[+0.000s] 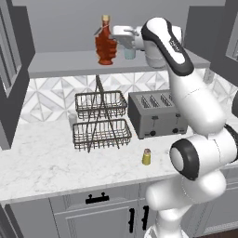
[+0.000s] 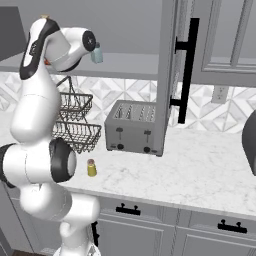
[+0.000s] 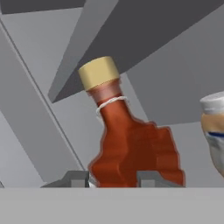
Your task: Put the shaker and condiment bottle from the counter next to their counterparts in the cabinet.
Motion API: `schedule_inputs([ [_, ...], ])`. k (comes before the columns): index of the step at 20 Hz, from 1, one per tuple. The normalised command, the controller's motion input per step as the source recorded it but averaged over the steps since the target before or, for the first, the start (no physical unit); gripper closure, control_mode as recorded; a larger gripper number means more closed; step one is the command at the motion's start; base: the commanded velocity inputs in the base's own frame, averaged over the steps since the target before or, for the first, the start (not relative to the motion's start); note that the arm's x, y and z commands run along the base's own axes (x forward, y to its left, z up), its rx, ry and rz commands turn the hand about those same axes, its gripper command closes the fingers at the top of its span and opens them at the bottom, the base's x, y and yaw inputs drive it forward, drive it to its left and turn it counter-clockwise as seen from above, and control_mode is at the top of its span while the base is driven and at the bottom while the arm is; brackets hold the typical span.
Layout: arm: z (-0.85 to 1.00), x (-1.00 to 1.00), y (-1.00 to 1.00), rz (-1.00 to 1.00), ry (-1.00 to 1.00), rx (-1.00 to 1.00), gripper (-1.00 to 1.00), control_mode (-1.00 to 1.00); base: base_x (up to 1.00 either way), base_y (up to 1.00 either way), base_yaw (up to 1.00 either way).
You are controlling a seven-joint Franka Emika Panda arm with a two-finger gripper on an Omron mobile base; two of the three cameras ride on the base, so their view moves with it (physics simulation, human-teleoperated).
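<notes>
The dark red condiment bottle [image 1: 106,46] with its yellow cap stands on the light-grey shelf of the cabinet [image 1: 60,62]. My gripper [image 1: 113,37] reaches it from the right and is open at its ribbed body. In the hand view the condiment bottle [image 3: 131,148] sits between my fingertips [image 3: 76,178], leaning across the picture. Their counterparts are close by: the orange bottle with a white cap [image 3: 214,127] at the right edge, and the pale teal-grey shaker [image 1: 129,52] just behind my hand. The yellow-green shaker [image 1: 146,157] stands on the marble counter in front of the toaster.
A two-tier wire basket rack [image 1: 100,121] and a silver toaster [image 1: 155,114] stand on the counter under the shelf. The cabinet's open door [image 2: 172,75] with a black handle hangs to the right. Drawers with black handles [image 1: 97,199] run below the counter.
</notes>
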Motion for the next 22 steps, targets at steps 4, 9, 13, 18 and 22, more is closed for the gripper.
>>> schedule_inputs([
  [4, -0.21, 0.33, 0.15, 0.00, 0.00, 0.00, 1.00, -1.00, 0.00, 0.00, 0.00],
  [9, -0.17, 0.36, 0.13, 0.00, 0.00, 0.00, 1.00, -1.00, 0.00, 0.00, 0.00],
  [13, -0.13, 0.37, 0.12, 0.00, 0.00, 0.00, 1.00, -1.00, 0.00, 0.00, 0.00],
  [18, -0.19, 0.30, 0.18, 0.00, 0.00, 0.00, 1.00, -1.00, 0.00, 0.00, 0.00],
  [22, -0.20, 0.26, 0.16, 0.00, -0.02, 0.00, 1.00, -1.00, 0.00, 0.00, 0.00],
])
